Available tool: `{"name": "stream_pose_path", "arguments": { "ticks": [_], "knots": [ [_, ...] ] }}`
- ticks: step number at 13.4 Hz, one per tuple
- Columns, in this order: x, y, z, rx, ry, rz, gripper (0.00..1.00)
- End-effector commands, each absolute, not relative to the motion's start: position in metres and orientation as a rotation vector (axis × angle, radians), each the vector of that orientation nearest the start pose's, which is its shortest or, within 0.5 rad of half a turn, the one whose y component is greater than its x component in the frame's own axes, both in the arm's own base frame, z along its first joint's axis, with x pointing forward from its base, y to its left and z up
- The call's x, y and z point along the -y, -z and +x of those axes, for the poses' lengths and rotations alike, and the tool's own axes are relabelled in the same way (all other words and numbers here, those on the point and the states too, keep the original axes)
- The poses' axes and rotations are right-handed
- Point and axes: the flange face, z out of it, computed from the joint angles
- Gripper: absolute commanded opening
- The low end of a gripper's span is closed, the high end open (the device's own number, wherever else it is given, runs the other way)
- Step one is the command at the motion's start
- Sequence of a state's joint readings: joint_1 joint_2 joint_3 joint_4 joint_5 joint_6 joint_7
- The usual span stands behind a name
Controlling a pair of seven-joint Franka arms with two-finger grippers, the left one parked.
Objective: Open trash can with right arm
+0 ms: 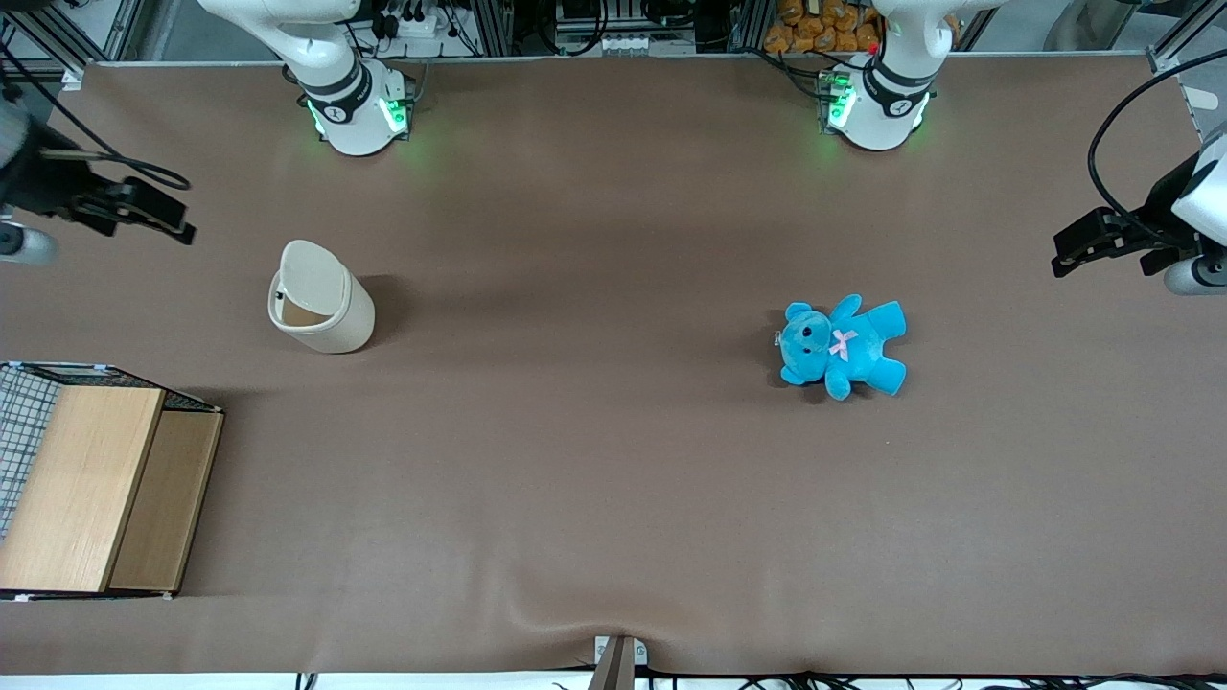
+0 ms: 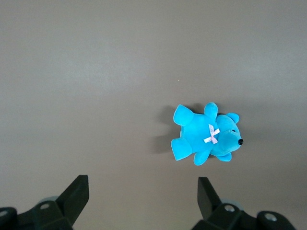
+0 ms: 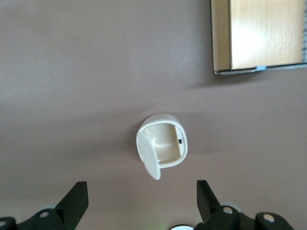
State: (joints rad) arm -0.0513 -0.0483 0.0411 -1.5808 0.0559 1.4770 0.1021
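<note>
Front view: trash can [image 1: 321,299] stands upright on the brown table [image 1: 594,479], lid raised, interior exposed. Wooden box [image 1: 101,489] lies nearer the camera, at roughly 7 o'clock from the can. Gripper [image 1: 144,213] hangs above the table at about 10 o'clock from the can, well apart from it, holding nothing. Blue teddy [image 1: 844,347] lies toward the parked arm's end.

Left wrist view: teddy [image 2: 206,136] alone on the cloth.

Right wrist view: fingers [image 3: 76,199] spread wide; can [image 3: 162,146] below, lid swung open; wooden box [image 3: 259,36] nearby.
</note>
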Motion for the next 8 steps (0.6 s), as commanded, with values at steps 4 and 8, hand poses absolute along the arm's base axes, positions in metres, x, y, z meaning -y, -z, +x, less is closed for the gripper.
{"name": "stream_pose_path", "arguments": {
  "ticks": [4,8],
  "knots": [
    [0.06,-0.651,0.533,-0.076,-0.033,-3.05,1.0],
    [0.068,-0.642,0.549,-0.053,0.032,-3.071,1.0]
  ]
}}
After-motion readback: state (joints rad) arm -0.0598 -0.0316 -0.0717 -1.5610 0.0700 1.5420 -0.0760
